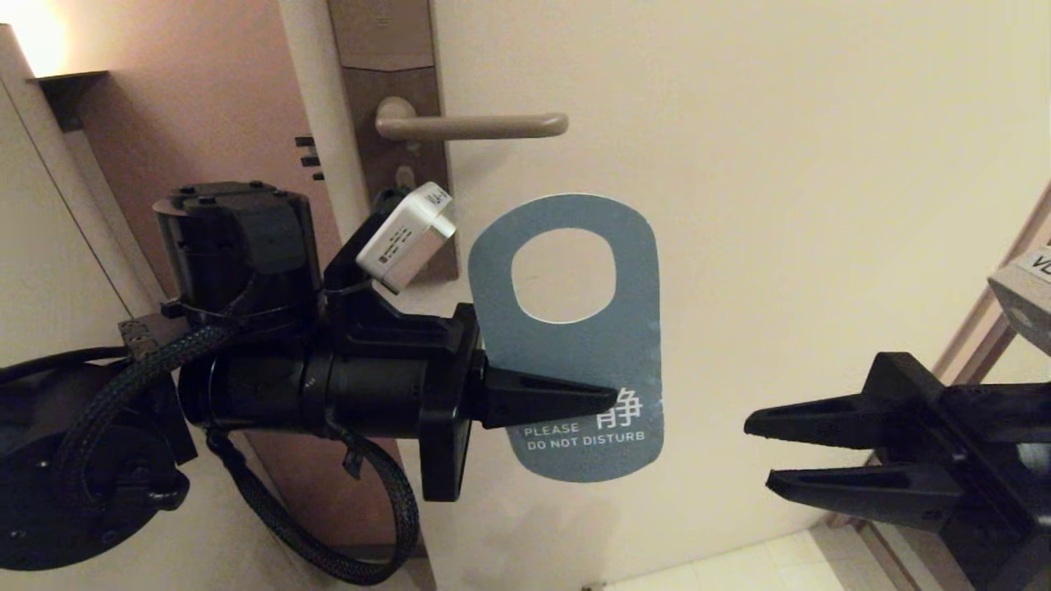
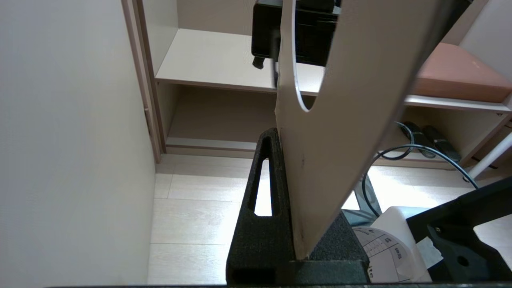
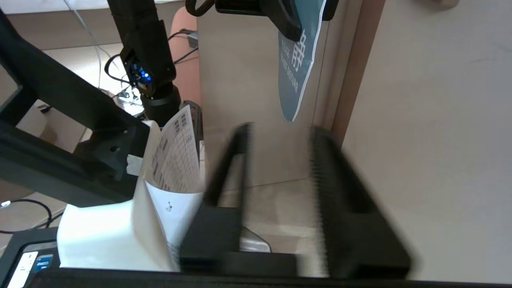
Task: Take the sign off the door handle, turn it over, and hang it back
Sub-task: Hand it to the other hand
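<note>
**doorbot_fan:** So, status check: the sign (image 1: pixel 575 345) is off the door handle (image 1: pixel 472 125) and hanging in the air below and a bit right of it, clear of the door. The left gripper (image 1: pixel 566 398) has its jaws pinching the card's lower left edge, teal face toward the head camera. You can read "PLEASE DO NOT DISTURB" in white along the bottom, with a big Chinese character above it. From the left wrist view the back side looks plain pale; any print there I can't make out.

**hinge_guy:** And the right gripper (image 1: pixel 776 455)?

**doorbot_fan:** Off to the right, level with the bottom of the card but well apart from it, jaws spread and empty. My guess is it's lining up for a handover so the card can be flipped.

**hinge_guy:** What breaks from here?

**doorbot_fan:** It's a thin card held by one edge. If the right jaws come in off-plane they could shove or bend it instead of straddling it. Let go on the left before the right has a real bite and it drops to the floor. Also, if the right one grabs too close to the oval hole, it'll be in the way when threading the hole back over the handle.

**hinge_guy:** Any other labels?

**doorbot_fan:** White stickers on the wrist cameras, only partly readable; the right one starts "VL".
</note>
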